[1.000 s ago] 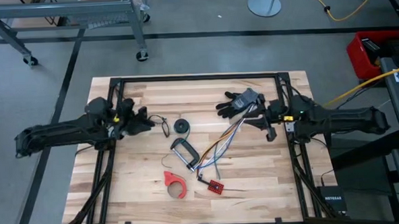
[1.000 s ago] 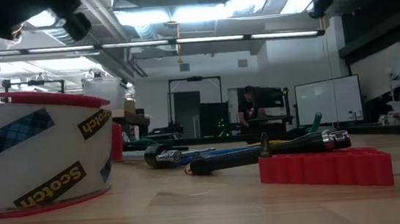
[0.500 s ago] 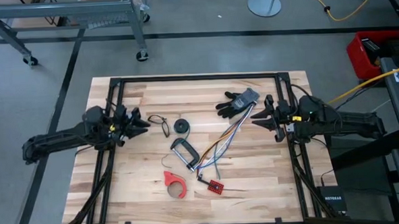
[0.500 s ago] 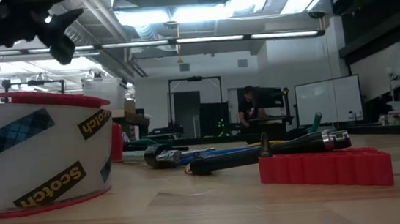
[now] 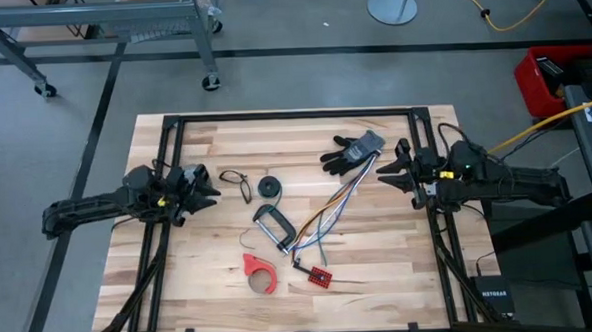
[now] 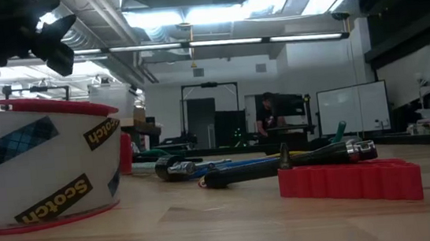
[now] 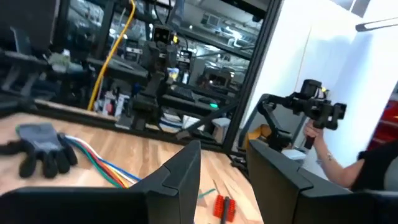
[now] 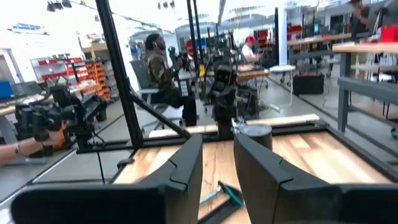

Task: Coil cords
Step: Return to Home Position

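The cord lies on the table as a small flat black round coil point(image 5: 268, 187), with a thin dark loop of cord point(image 5: 236, 181) flat on the wood just left of it. My left gripper point(image 5: 207, 186) is open and empty, left of the loop, with its fingers pointing level toward the table's right. Its gap shows in the left wrist view point(image 7: 224, 180). My right gripper point(image 5: 384, 170) is open and empty at the table's right side, just below a dark glove point(image 5: 352, 151). Its fingers show in the right wrist view point(image 8: 217, 168).
A multicoloured wire bundle point(image 5: 330, 209) runs to a small red board point(image 5: 318, 276). A metal clamp point(image 5: 272, 227) and a red tape dispenser point(image 5: 261, 271) lie near the table's middle front. The dispenser fills the low view's left point(image 6: 41, 165). The glove point(image 7: 40, 146) shows in the left wrist view.
Both arms have drawn back from the table's middle, the left toward the left edge and the right toward the right edge and away from the glove. In the low view the left arm has come down. The cord and the other things have stayed in place.
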{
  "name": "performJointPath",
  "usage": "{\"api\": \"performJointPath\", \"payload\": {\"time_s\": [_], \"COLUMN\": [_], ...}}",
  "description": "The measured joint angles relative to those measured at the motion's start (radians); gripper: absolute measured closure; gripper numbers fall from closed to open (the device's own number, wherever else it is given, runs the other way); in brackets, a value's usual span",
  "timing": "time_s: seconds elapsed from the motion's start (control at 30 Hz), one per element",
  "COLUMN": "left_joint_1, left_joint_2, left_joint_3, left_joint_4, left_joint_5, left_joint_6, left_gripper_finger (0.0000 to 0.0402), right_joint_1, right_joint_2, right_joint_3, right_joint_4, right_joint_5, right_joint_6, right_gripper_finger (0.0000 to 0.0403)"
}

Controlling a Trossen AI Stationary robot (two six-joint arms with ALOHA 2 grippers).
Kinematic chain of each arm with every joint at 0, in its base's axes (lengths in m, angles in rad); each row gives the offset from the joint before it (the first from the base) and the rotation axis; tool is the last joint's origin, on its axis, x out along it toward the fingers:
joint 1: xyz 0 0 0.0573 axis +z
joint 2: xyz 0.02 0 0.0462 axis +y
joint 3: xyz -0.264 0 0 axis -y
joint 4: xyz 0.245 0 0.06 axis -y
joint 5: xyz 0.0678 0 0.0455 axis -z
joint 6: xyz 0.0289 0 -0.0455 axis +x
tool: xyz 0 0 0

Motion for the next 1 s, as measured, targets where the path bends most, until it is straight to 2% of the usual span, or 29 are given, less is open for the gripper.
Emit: {"api": "performJointPath", "payload": {"time_s": [0.3,0.6,1.0], "left_joint_1": [-0.031,-0.099,-0.129], "left_joint_2": [0.009,0.101,0.172], "left_joint_3": [0.0,0.0,0.0], "left_joint_4": [-0.002,-0.007,-0.076], "left_joint_5": [-0.224,-0.232,-0.234], "left_joint_6": [0.211,0.221,0.183], "left_gripper_finger": [0.0279,0.0279,0.0279], "right_joint_1": [0.0,0.0,0.0], "right_joint_2": [-0.096,-0.18,-0.304], "right_joint_3": [0.0,0.0,0.0], "right_joint_4": [-0.005,-0.022,-0.226], "right_joint_5": [-0.001,-0.002,-0.026], "right_joint_6": [-0.002,-0.005,-0.004], "right_gripper_finger": [0.0306,0.0306,0.0306]}}
